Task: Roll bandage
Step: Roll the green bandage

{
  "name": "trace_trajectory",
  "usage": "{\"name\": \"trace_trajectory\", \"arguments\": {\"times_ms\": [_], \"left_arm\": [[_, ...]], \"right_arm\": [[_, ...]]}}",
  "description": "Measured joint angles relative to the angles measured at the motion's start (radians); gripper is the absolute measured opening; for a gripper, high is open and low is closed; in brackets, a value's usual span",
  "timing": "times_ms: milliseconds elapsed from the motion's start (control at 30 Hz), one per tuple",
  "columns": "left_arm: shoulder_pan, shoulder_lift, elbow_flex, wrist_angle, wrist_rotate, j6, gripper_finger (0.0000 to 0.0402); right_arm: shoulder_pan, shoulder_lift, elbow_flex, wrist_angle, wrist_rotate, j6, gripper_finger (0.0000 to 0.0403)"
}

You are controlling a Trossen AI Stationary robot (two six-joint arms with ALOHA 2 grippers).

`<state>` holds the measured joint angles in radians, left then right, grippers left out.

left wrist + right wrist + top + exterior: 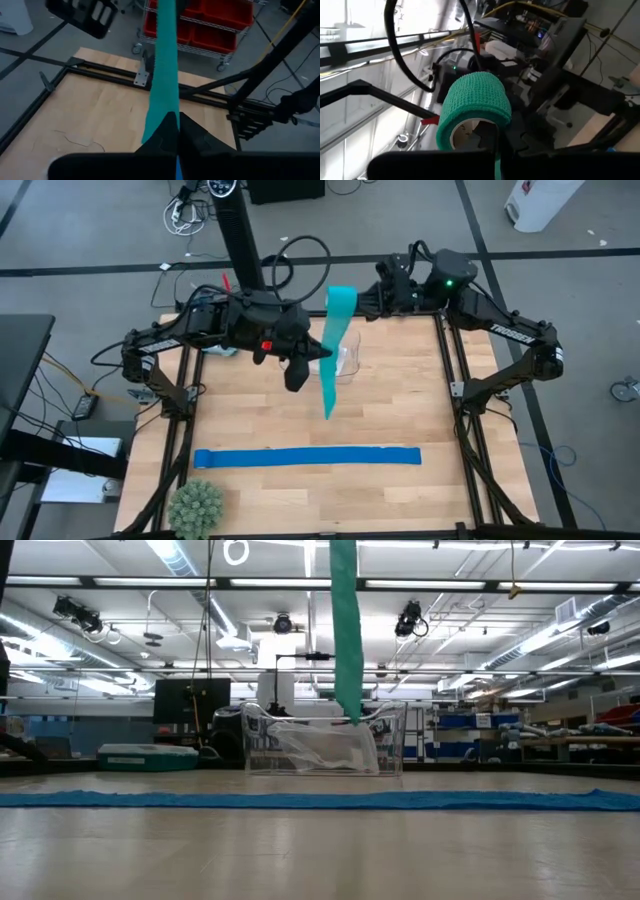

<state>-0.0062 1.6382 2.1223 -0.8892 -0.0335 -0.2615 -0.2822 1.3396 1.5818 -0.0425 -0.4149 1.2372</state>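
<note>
Bandage (pixel 334 345) runs as a teal strip through the upper middle of the high view, from the rear table edge down toward the centre of the wooden table (pixel 400 410). In the low view it hangs straight down from the top centre of the frame, its lower end in front of a clear plastic container (pixel 325 745).

Its upper end is already wound into a small teal roll (pixel 475 105), filling the centre of the right wrist picture, with the right gripper (pixel 497 137) clamped on it. The left gripper (pixel 177 132), just left of the strip in the high view, is pinched together on the strip lower down, as its wrist picture shows at bottom centre.

To roll well from here, I judge the left pinch should keep the strip taut and flat while the right turns the roll, edges stacked evenly so the winding does not cone or twist. A blue strip (pixel 307 457) lies flat across the lower part of the table, well apart.
</note>
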Motion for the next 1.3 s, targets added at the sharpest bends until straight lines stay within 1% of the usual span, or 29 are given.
{"name": "trace_trajectory", "arguments": {"times_ms": [167,300,367,467,533,700,833,933,1033,1300], "left_arm": [[0.007,0.000,0.000,0.007,0.007,-0.010,0.0005],[0.005,0.000,0.000,0.042,0.082,-0.030,0.0008],[-0.002,0.000,0.000,0.065,0.108,-0.036,0.0018],[-0.009,-0.004,0.000,0.071,0.098,-0.043,0.0046],[-0.009,-0.014,0.000,0.068,0.076,-0.043,0.0070],[-0.009,-0.035,0.000,0.053,0.071,-0.043,0.0134],[-0.009,-0.039,0.000,-0.009,0.070,-0.053,0.0167],[-0.006,-0.046,0.000,-0.024,0.034,-0.053,0.0174],[-0.002,-0.056,0.000,-0.003,-0.039,-0.046,0.0172],[-0.002,-0.080,0.000,0.074,-0.150,0.092,0.0163]], "right_arm": [[0.029,0.000,0.000,-0.012,0.024,0.000,0.0000],[0.034,0.000,0.000,-0.039,0.052,-0.011,0.0000],[0.033,0.000,0.000,-0.083,0.055,-0.025,0.0000],[0.031,0.000,0.000,-0.147,0.056,-0.034,0.0000],[0.032,0.000,0.000,-0.149,0.054,-0.036,0.0000],[0.031,-0.004,0.000,-0.146,0.049,-0.043,0.0000],[0.031,-0.013,0.000,-0.144,0.047,-0.044,0.0000],[0.031,-0.019,0.000,-0.147,0.031,-0.044,0.0000],[0.031,-0.021,0.000,-0.149,0.007,-0.037,0.0000],[0.050,-0.020,0.000,-0.205,-0.033,-0.033,0.0000]]}}
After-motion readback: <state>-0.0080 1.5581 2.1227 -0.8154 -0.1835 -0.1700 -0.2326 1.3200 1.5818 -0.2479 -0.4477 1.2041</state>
